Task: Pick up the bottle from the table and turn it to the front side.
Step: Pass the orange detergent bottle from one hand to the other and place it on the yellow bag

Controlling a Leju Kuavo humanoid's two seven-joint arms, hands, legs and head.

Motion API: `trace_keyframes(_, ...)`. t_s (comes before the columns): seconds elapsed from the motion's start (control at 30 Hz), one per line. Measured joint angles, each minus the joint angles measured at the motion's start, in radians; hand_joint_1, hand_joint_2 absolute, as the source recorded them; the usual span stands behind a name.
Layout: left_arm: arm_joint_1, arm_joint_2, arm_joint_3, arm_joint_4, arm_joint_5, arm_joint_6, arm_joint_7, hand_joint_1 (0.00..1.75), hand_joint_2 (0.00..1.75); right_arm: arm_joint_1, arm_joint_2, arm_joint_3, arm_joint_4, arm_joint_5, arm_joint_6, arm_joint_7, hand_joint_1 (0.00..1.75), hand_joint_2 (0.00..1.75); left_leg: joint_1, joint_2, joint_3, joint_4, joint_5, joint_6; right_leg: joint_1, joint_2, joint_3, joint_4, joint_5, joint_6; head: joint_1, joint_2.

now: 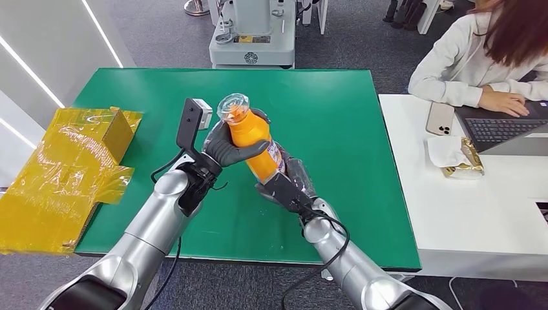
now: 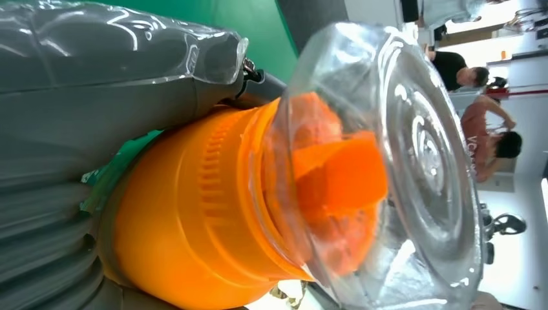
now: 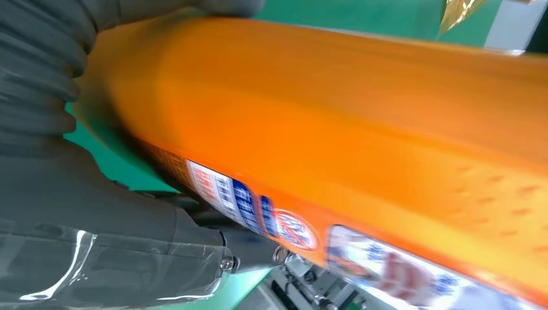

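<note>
An orange bottle [image 1: 255, 143] with a clear cap [image 1: 233, 106] is held tilted above the green table [image 1: 336, 116], cap end away from me and to the left. My left hand [image 1: 227, 147] wraps around its upper part just under the cap. My right hand [image 1: 284, 184] is open around its lower end from below. In the left wrist view the clear cap [image 2: 400, 168] and orange neck [image 2: 213, 213] are close up. The right wrist view shows the orange body [image 3: 336, 116] with a printed label [image 3: 284, 226] along its side.
A crumpled yellow foil-wrapped box [image 1: 64, 174] lies at the table's left edge. A small white device [image 1: 202, 113] sits behind my left hand. A person [image 1: 478, 58] works at a laptop [image 1: 507, 129] on the white table [image 1: 452, 213] to the right, beside a phone [image 1: 439, 118].
</note>
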Motion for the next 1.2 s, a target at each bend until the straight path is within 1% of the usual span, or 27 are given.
trace_keyframes(0.27,0.008,-0.002,0.000,0.000,-0.018,0.016,-0.028,1.75,1.75,0.033,-0.003,-0.011,-0.085,-0.076,0.018,-0.043,0.00,1.75,0.000,0.000,0.000,0.000,0.000,0.000,0.000,0.000,0.000,0.000,0.000,0.000,0.000,0.000)
trace_keyframes(0.43,0.008,-0.005,0.000,0.000,-0.020,0.021,-0.032,1.75,1.75,0.075,-0.004,-0.023,-0.168,-0.097,-0.028,-0.071,0.00,1.75,0.000,0.000,0.000,0.000,0.000,0.000,0.000,0.000,0.000,0.000,0.000,0.000,0.000,0.000)
trace_keyframes(0.6,0.009,-0.007,0.000,-0.001,-0.024,0.025,-0.036,1.75,1.75,0.100,-0.006,-0.031,-0.223,-0.107,-0.048,-0.083,0.00,1.75,0.000,0.000,0.000,0.000,0.000,0.000,0.000,0.000,0.000,0.000,0.000,0.000,0.000,0.000)
trace_keyframes(0.7,0.011,-0.007,-0.002,-0.006,-0.057,0.041,-0.050,1.75,1.75,0.122,-0.010,-0.037,-0.263,-0.130,-0.065,-0.099,0.00,1.75,0.000,0.000,0.000,0.000,0.000,0.000,0.000,0.000,0.000,0.000,0.000,0.000,0.000,0.000)
trace_keyframes(0.77,0.013,-0.007,-0.006,-0.016,-0.117,0.090,-0.074,1.75,1.75,0.145,-0.015,-0.040,-0.305,-0.143,-0.071,-0.109,0.00,1.75,0.000,0.000,0.000,0.000,0.000,0.000,0.000,0.000,0.000,0.000,0.000,0.000,0.000,0.000)
trace_keyframes(0.9,0.014,-0.003,-0.012,-0.034,-0.290,0.279,-0.125,1.75,1.75,0.214,-0.029,-0.040,-0.429,-0.151,-0.074,-0.117,0.00,1.75,0.000,0.000,0.000,0.000,0.000,0.000,0.000,0.000,0.000,0.000,0.000,0.000,0.000,0.000)
trace_keyframes(0.97,0.016,0.002,-0.010,-0.037,-0.340,0.342,-0.135,1.75,1.75,0.256,-0.038,-0.033,-0.510,-0.153,-0.074,-0.119,0.00,1.75,0.000,0.000,0.000,0.000,0.000,0.000,0.000,0.000,0.000,0.000,0.000,0.000,0.000,0.000)
trace_keyframes(1.03,0.019,0.009,-0.001,-0.036,-0.364,0.371,-0.142,1.75,1.75,0.296,-0.048,-0.021,-0.594,-0.162,-0.074,-0.117,0.00,1.75,0.000,0.000,0.000,-0.001,0.000,0.000,0.000,0.000,0.000,0.000,0.000,0.000,0.000,0.000)
trace_keyframes(1.2,0.026,0.024,0.045,-0.023,-0.391,0.392,-0.159,1.75,1.75,0.378,-0.075,0.006,-0.767,-0.185,-0.065,-0.113,0.00,1.75,0.000,0.000,0.000,-0.001,0.000,0.000,0.000,0.000,0.000,0.000,0.000,0.000,0.000,0.000)
